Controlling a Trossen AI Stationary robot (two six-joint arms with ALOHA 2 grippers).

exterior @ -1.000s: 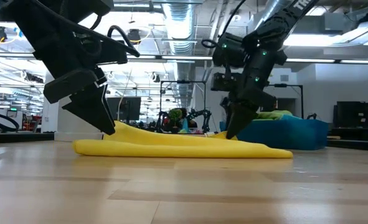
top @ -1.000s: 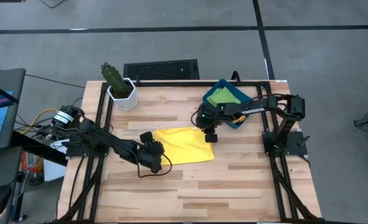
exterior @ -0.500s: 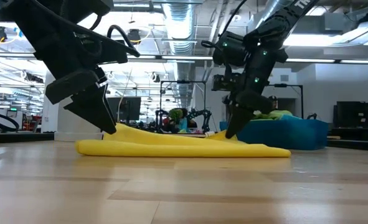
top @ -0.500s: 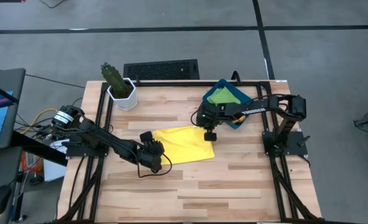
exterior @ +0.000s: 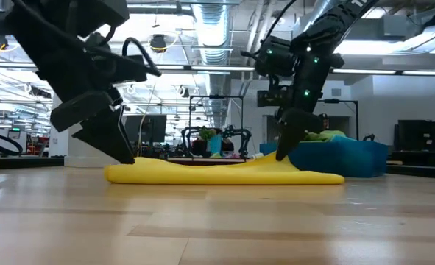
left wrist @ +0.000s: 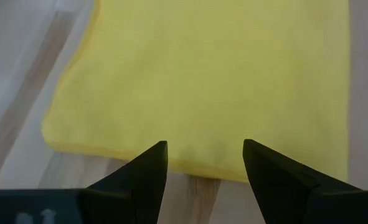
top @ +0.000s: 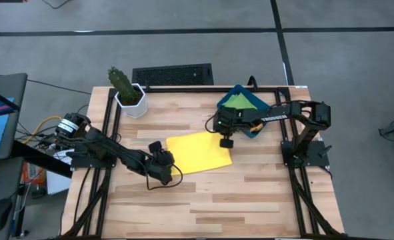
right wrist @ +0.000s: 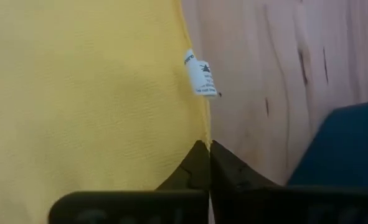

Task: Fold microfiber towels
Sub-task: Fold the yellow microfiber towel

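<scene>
Mid-fold on the big bright yellow microfiber towel (top: 198, 153), spread flat on the wooden tabletop (top: 250, 193), just beside the dark teal plastic bin (top: 255, 101) holding a green cloth (top: 237, 103). Right gripper (top: 226, 141) clenched on the towel's bin-side edge, by its little white tag (right wrist: 200, 73). Left gripper (top: 167, 162) at the opposite edge, jaws released, gripping nothing. Next up, probably: drag the towel further right with the right gripper, away from the left one.

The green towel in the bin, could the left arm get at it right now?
Probably not easily. The green towel lies in the bin at the table's far right, and the right claw and its arm stand between.
</scene>
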